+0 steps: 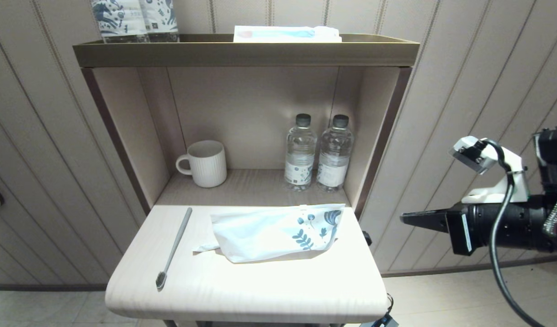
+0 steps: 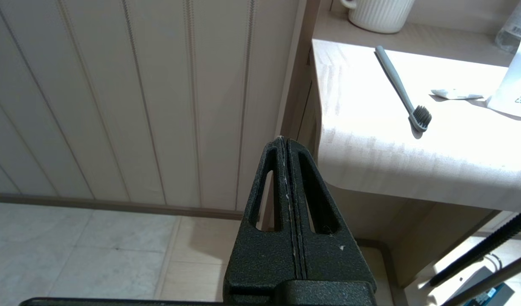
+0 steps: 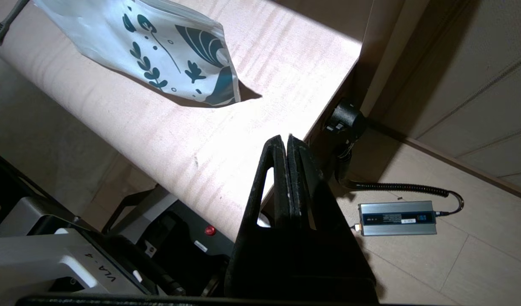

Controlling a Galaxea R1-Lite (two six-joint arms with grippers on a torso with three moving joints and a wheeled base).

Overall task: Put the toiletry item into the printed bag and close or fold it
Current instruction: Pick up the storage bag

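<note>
Nothing in the bag yet. Toothbrush (image 1: 174, 247) flat on the pale shelf top (image 1: 242, 290), well to the left of the printed bag (image 1: 276, 231), dark bristles toward the front edge. Bag flat too, leafy blue end toward the right side, plain white end toward the brush. Short flat pale strip (image 2: 456, 94) just beside the bag's plain end, not the thing to pick.

Right gripper (image 1: 408, 219) off the right side of the shelf, pointing in at it, both fingers pressed together, nothing held. Left gripper (image 2: 284, 142) down low beside the left of the shelf, also pressed tight and holding nothing, looking parked.

Best way on, as a guess: open the fingers first, come down slow, pinch the brush at the middle of its thin handle so it stays level. Thin and low on the shelf, so easy to miss or to push away. Then find the bag's mouth, hard to tell from here which end opens.

Brush: long, slim, smooth grey, probably stiff. Bag: white, crinkly, a bit puffed, likely slippery and floppy. Shelf top: light wood look, round corners. Behind: ribbed white mug (image 1: 205, 163) and two clear water bottles (image 1: 315, 154) with dark caps.
</note>
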